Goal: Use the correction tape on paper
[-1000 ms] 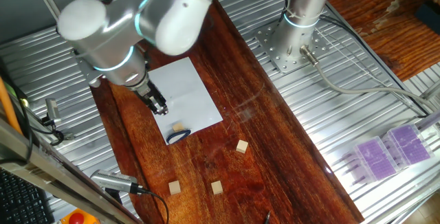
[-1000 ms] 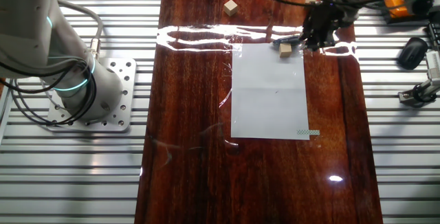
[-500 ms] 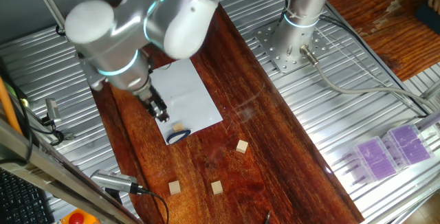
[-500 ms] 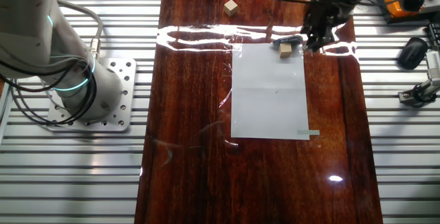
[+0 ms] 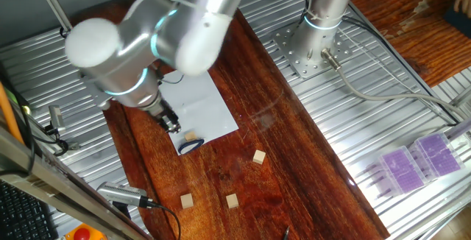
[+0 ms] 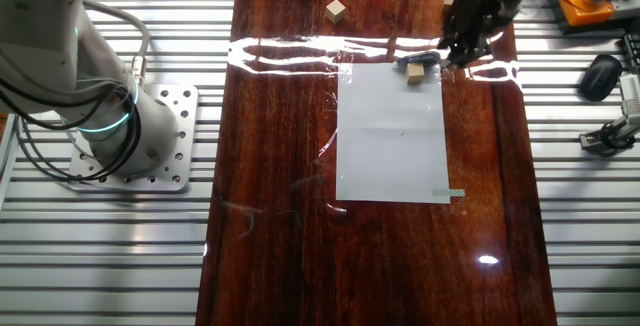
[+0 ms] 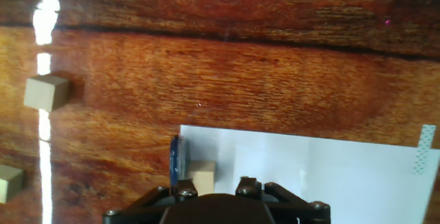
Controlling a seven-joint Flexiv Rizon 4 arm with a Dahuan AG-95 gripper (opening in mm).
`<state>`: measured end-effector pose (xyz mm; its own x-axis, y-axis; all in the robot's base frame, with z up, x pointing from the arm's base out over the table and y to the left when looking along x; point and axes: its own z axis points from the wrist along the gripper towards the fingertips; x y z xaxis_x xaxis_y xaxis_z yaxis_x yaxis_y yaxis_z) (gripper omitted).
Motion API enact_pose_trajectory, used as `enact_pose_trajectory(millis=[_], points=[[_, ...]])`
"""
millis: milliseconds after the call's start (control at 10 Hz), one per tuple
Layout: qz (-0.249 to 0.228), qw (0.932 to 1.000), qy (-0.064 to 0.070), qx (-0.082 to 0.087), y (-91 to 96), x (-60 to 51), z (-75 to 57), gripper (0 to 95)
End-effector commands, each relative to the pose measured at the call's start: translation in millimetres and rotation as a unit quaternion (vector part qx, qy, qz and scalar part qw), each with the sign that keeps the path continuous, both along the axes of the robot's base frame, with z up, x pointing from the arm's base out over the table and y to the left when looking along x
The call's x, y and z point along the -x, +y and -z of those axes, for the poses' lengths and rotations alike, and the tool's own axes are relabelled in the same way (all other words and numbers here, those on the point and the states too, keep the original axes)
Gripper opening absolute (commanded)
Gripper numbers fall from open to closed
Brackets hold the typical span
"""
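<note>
We read this as the approach step — gripper (image 5: 171, 122) hovers empty, jaw spread unclear, correction tape (image 5: 191, 146) just below-right of it at the paper (image 5: 199, 104) corner beside a wooden cube (image 5: 191, 136) — next it needs lowering over the dispenser, avoiding the cube.

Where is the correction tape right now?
The correction tape lies at the paper's near corner, beside a cube, just below the hand.

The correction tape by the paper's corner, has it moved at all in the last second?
No. The correction tape lies at the same corner of the paper, beside the same wooden cube; only the gripper shifted.
</note>
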<state>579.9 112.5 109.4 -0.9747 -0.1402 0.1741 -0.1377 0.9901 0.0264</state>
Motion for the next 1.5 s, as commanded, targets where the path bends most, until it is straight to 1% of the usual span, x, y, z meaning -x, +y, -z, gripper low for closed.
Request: enact_pose_trajectory(millis=[100, 200, 300, 400, 500, 600, 800, 1000, 1100, 1300, 1500], points=[[0.015, 0.9999, 0.005, -0.007, 0.5, -2.4, 0.0, 19.0], [0.014, 0.9999, 0.006, -0.006, 0.5, -2.4, 0.0, 19.0], [0.019, 0.9998, 0.01, -0.006, 0.5, -2.4, 0.0, 19.0], [0.024, 0.9996, 0.012, -0.009, 0.5, -2.4, 0.0, 38.0], [0.038, 0.999, 0.015, -0.017, 2.8, -5.6, 1.1, 38.0], [0.057, 0.998, 0.016, -0.023, 12.1, -12.5, 7.1, 38.0], [0.075, 0.9968, 0.016, -0.02, 27.0, -20.3, 16.7, 38.0], [0.094, 0.9952, 0.018, -0.024, 40.2, -25.7, 25.5, 38.0], [0.093, 0.9952, 0.018, -0.023, 43.9, -27.0, 27.7, 38.0], [0.082, 0.9962, 0.019, -0.024, 43.9, -27.0, 27.7, 38.0], [0.073, 0.9965, 0.03, -0.028, 43.9, -27.0, 27.7, 38.0]])
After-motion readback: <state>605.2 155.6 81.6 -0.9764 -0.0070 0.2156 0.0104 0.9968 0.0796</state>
